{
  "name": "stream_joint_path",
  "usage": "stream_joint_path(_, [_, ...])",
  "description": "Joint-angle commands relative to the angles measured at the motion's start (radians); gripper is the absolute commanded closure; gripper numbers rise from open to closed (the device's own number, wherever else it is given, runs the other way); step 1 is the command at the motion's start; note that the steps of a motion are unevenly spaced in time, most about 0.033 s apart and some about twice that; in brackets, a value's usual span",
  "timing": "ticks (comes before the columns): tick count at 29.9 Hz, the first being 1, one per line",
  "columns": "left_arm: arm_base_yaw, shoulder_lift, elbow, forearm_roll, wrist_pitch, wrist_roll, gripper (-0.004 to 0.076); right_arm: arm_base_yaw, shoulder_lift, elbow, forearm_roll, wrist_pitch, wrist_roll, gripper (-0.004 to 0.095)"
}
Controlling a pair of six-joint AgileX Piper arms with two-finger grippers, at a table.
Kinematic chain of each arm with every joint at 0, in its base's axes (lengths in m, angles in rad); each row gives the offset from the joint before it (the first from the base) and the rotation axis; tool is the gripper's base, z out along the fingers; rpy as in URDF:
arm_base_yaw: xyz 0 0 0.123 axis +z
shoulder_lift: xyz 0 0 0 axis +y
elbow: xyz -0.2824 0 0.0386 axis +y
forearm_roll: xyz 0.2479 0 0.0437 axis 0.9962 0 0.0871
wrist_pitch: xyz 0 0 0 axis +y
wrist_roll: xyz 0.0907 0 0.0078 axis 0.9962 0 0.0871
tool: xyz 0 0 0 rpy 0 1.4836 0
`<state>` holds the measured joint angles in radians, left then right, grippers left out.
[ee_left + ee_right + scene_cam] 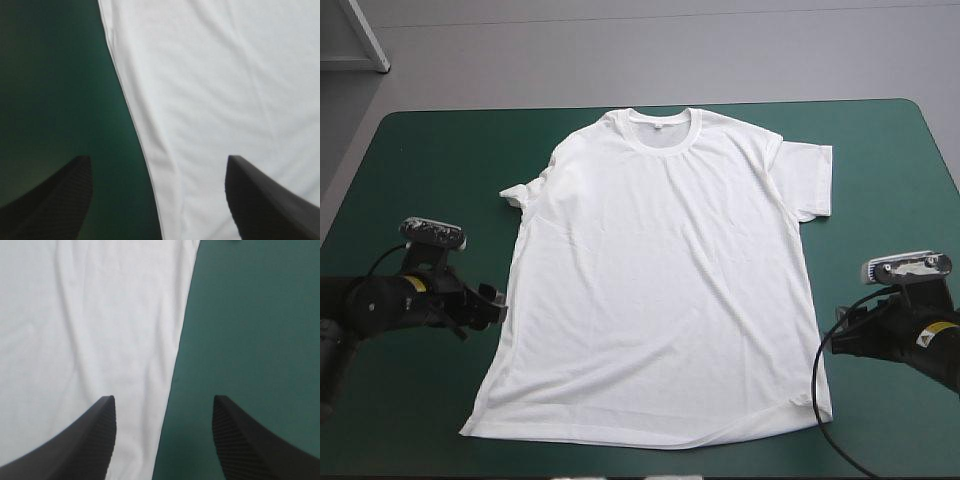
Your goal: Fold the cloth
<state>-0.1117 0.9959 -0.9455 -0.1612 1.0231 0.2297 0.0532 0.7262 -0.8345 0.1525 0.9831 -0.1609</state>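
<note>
The white T-shirt (665,280) lies spread flat on the teal-green cover, collar toward the far edge, hem toward the near edge. My left gripper (498,305) is at the shirt's left side edge, well above the table. In the left wrist view the left gripper (157,170) is open, and the T-shirt's side edge (150,165) runs between its fingers. My right gripper (842,330) is at the shirt's right side edge. Seen from the right wrist, the right gripper (164,407) stands open astride the T-shirt's edge (150,390).
Bare teal-green cover (420,170) lies on both sides of the shirt. The shirt's left sleeve (523,190) is partly tucked in; the right sleeve (810,180) lies flat.
</note>
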Motion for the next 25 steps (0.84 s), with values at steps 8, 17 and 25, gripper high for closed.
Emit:
stream_joint_path(8, [-0.002, 0.388, -0.24, 0.001, -0.204, -0.047, 0.0181, -0.007, 0.147, -0.092, 0.005, -0.153, -0.022, 0.0355])
stream_joint_path(17, [0.07, 0.658, -0.358, -0.083, -0.289, -0.059, 0.022, -0.007, 0.184, -0.092, 0.005, -0.165, -0.042, 0.0397])
stream_joint_path(25, [0.076, 0.817, -0.443, -0.162, -0.285, 0.018, 0.0232, -0.007, 0.184, -0.092, 0.007, -0.187, -0.045, 0.0399])
